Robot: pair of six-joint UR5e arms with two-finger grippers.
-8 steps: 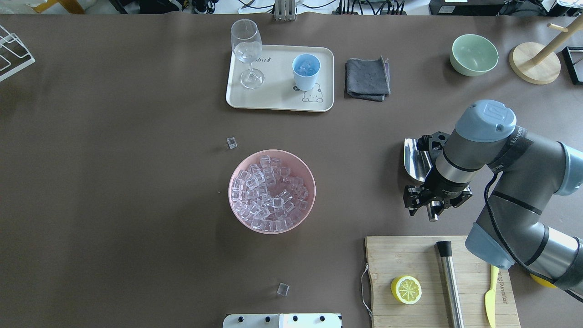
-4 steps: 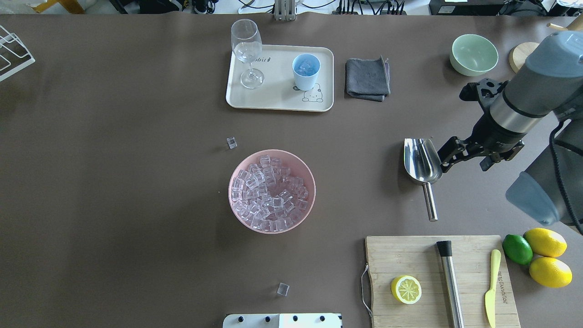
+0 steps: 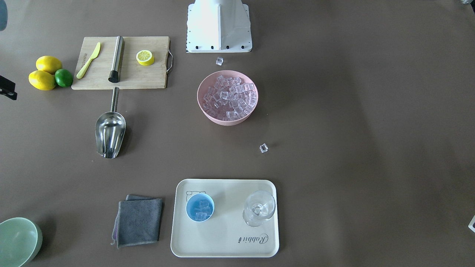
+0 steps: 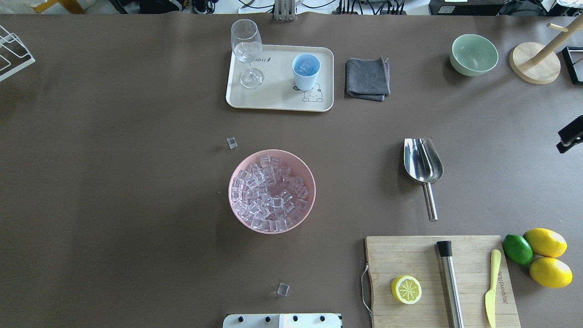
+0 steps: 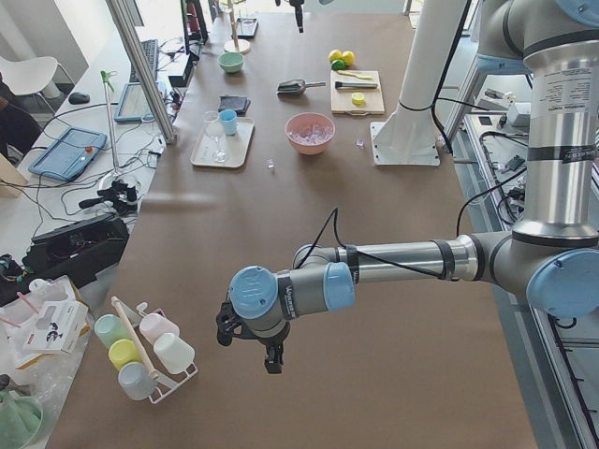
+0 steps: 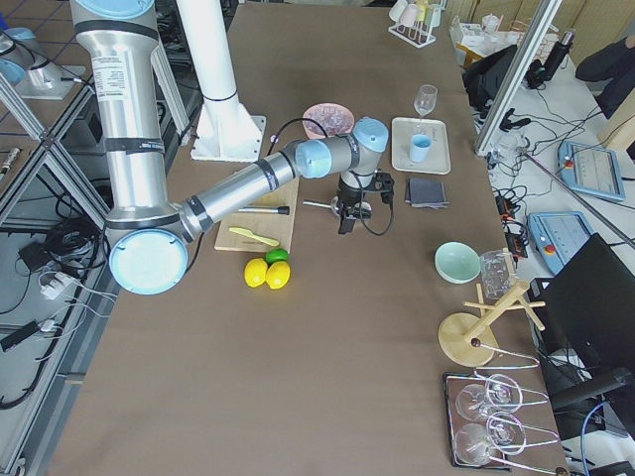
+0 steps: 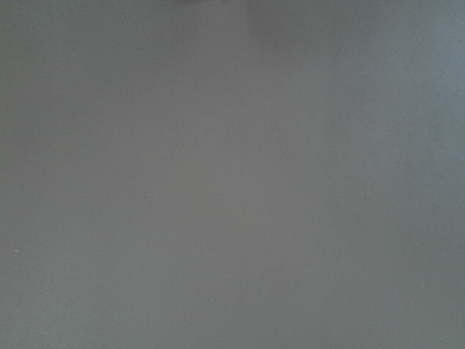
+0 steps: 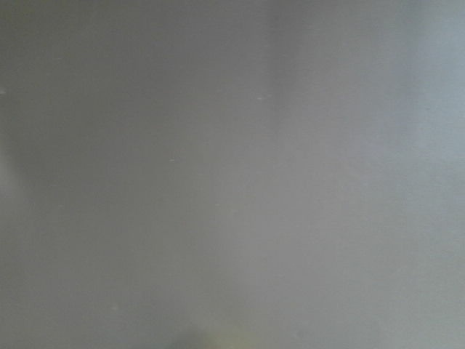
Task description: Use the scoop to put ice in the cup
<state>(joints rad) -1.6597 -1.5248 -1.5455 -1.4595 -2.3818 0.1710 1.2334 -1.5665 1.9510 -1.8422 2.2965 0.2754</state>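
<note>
The steel scoop (image 4: 423, 161) lies flat on the table right of the pink bowl (image 4: 272, 151), handle toward the cutting board; it also shows in the front view (image 3: 110, 133). Nothing holds it. The ice (image 4: 268, 191) fills the pink bowl. The light-blue cup (image 4: 305, 70) stands on the tray and holds a few cubes (image 3: 200, 210). Two loose cubes (image 4: 232, 142) (image 4: 283, 289) lie on the table. Only a black sliver of my right gripper (image 4: 569, 135) shows at the right edge, far from the scoop. My left gripper (image 5: 271, 360) hangs over the table's far left end. I cannot tell either one's state.
A cream tray (image 4: 278, 98) carries the cup and a wine glass (image 4: 247, 50). A grey cloth (image 4: 367, 78), a green bowl (image 4: 473, 54) and a wooden stand (image 4: 535, 61) are at the back right. A cutting board (image 4: 391, 255) holds a lemon half, rod and knife, with lemons and a lime (image 4: 542, 253) beside it.
My right gripper let go of the scoop's handle, rose and drew back to the right, almost out of the overhead view. The scoop stays where it lay.
</note>
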